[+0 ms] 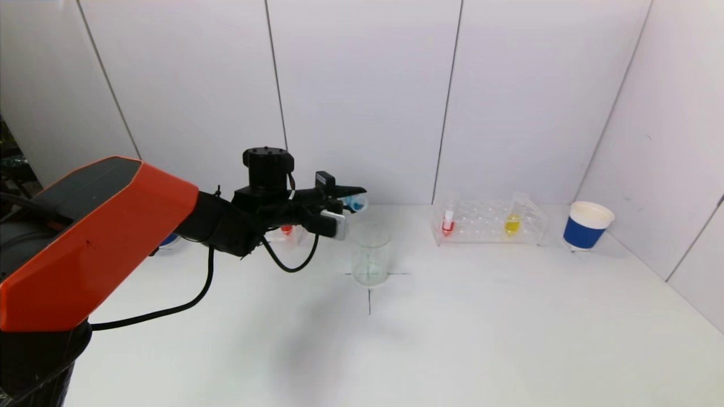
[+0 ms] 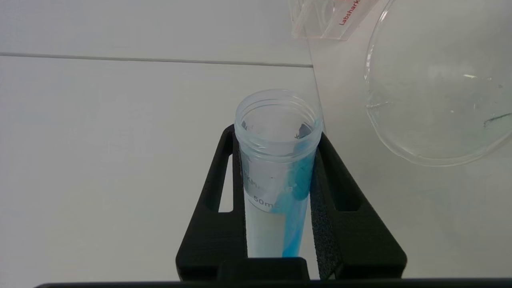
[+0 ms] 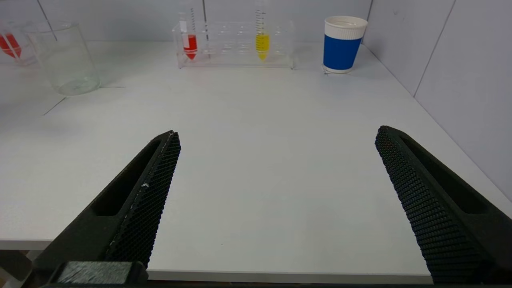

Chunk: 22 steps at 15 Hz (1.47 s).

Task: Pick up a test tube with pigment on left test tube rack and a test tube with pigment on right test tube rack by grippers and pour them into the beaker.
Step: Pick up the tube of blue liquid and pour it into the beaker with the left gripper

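My left gripper (image 1: 348, 204) is shut on a clear test tube with blue pigment (image 1: 356, 202), tipped nearly level just above and to the left of the empty glass beaker (image 1: 371, 255). In the left wrist view the tube (image 2: 278, 168) sits between the fingers (image 2: 218, 208), blue pigment running along its wall towards the mouth, and the beaker's rim (image 2: 434, 84) lies beside it. The left rack (image 1: 285, 233) holds a red tube, mostly hidden behind the arm. The right rack (image 1: 489, 223) holds a red tube (image 1: 448, 221) and a yellow tube (image 1: 512, 220). My right gripper (image 3: 276, 168) is open and empty near the table's front edge.
A blue and white paper cup (image 1: 587, 225) stands right of the right rack. Another blue object (image 1: 168, 239) peeks out behind my left arm. White walls close in the back and right sides. A black cross is marked on the table under the beaker.
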{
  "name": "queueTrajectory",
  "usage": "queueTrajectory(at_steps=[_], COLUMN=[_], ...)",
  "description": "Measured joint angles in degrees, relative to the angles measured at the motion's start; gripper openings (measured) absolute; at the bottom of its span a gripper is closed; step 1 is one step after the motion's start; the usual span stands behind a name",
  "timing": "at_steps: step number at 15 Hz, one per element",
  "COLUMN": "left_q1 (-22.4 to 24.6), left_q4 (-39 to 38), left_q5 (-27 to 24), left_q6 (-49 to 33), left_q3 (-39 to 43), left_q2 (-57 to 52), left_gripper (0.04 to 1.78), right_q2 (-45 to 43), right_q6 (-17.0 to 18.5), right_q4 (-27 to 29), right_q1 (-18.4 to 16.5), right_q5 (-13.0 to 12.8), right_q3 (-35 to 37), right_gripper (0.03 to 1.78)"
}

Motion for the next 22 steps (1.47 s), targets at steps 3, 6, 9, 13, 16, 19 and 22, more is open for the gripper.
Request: queueTrajectory(at_steps=[3,6,9,13,16,19,22], left_q1=[0.05,0.09,0.11,0.06,-0.02,-0.06,-0.11], left_q4=[0.06,0.05,0.05,0.02,0.02,0.05,0.13], left_q5=[0.28,0.34,0.50,0.94,1.74,1.88,1.90], left_q6=[0.04,0.80,1.72,3.36,4.88,6.16,7.86], left_q3=[-0.29,-0.29,-0.29,-0.43,-0.44,-0.44,-0.43], left_q2=[0.02,0.06,0.15,0.13,0.13,0.13,0.09], left_gripper=[0.46,0.46,0.46,0.46,0.46,0.46,0.46], right_q2=[0.00,0.00,0.00,0.00,0.00,0.00,0.00], right_q6=[0.00,-0.02,0.00,0.00,-0.02,0.00,-0.02], right_q4=[0.00,0.00,0.00,0.00,0.00,0.00,0.00], right_q1=[0.00,0.00,0.00,0.00,0.00,0.00,0.02], right_q5=[0.02,0.00,0.00,0.02,0.00,0.02,0.00], right_q3=[0.00,0.00,0.00,0.00,0.00,0.00,0.00], right_gripper=[1.77,1.77,1.77,1.77,1.77,1.77,1.77])
